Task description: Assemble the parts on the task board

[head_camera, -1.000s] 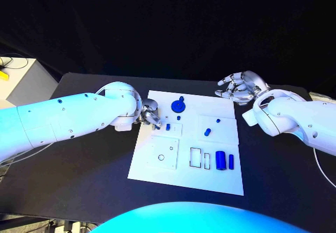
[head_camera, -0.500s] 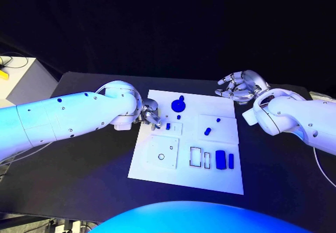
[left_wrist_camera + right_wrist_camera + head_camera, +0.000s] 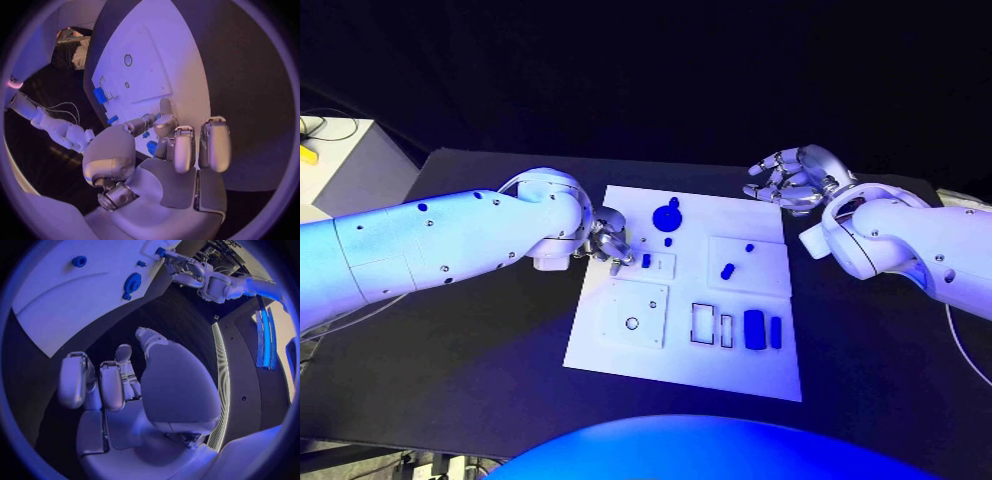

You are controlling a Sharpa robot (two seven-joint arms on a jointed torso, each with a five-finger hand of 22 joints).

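The white task board (image 3: 733,370) lies mid-table. My left hand (image 3: 610,243) is at the board's left edge and is closed just beside a small blue peg (image 3: 646,260) that stands on a small square plate. My right hand (image 3: 790,178) hovers off the board's far right corner, fingers apart, holding nothing. On the board are a round blue knob part (image 3: 668,215), two small blue pieces (image 3: 727,270) (image 3: 749,247), and a blue block (image 3: 754,327) near the front right.
A square plate with a round hole (image 3: 635,312) and two narrow rectangular slots (image 3: 713,325) lie on the board's near half. A pale box (image 3: 336,160) stands beyond the table's far left corner. Bare black table (image 3: 473,340) flanks the board.
My left hand has edged slightly nearer over the small square plate with the peg on it. The right hand has stayed in place.
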